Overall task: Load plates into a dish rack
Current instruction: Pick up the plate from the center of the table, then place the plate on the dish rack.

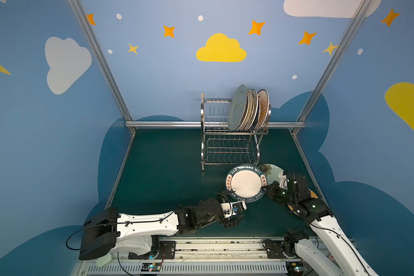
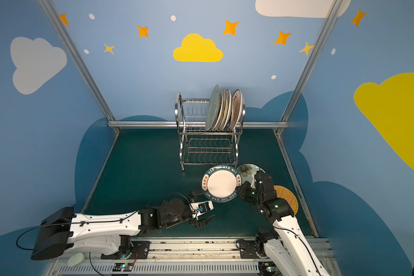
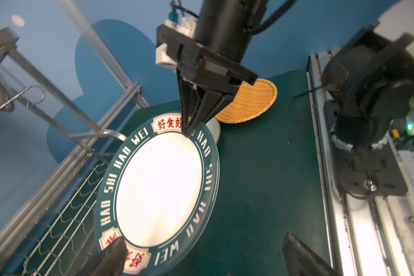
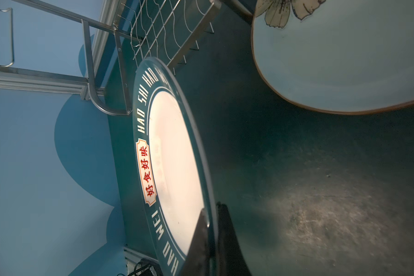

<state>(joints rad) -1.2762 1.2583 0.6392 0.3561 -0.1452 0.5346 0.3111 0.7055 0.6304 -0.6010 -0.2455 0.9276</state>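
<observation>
Two plates lie flat near the bench's [image 1: 165,167] right edge. A pale plate [image 1: 273,171] with a flower print sits just off the rack's near right foot. A woven plate [image 2: 287,198] sits nearer the front, partly under the right arm [image 1: 320,221]. The rack [image 1: 203,143] stands at the far edge, right of middle, with several racked plates [image 1: 247,110] on edge, packed at the right end of its upper tier. In both top views the lettered plate [image 1: 245,182] covers part of the pale plate and the rack's lower front rail, so those two crowd it on the far side.

The right arm climbs from the near right corner, folds at the elbow and slants down and leftward to the lettered plate's right rim. The left arm [image 1: 148,224] stretches low and nearly level from the near left corner toward the bench's middle, with its wrist rolled so one finger lies farther and one nearer.

The right jaws are pinched narrow on the lettered plate's green rim, beside a red-character label. The plate faces up, slightly tilted, before the rack toward the right edge, and looks raised off the bench. The left jaws gape wide at its near left rim. One of the fingers [image 3: 112,257] overlaps the rim at another label, and the second is out over the bench. Whether that finger touches cannot be told.
</observation>
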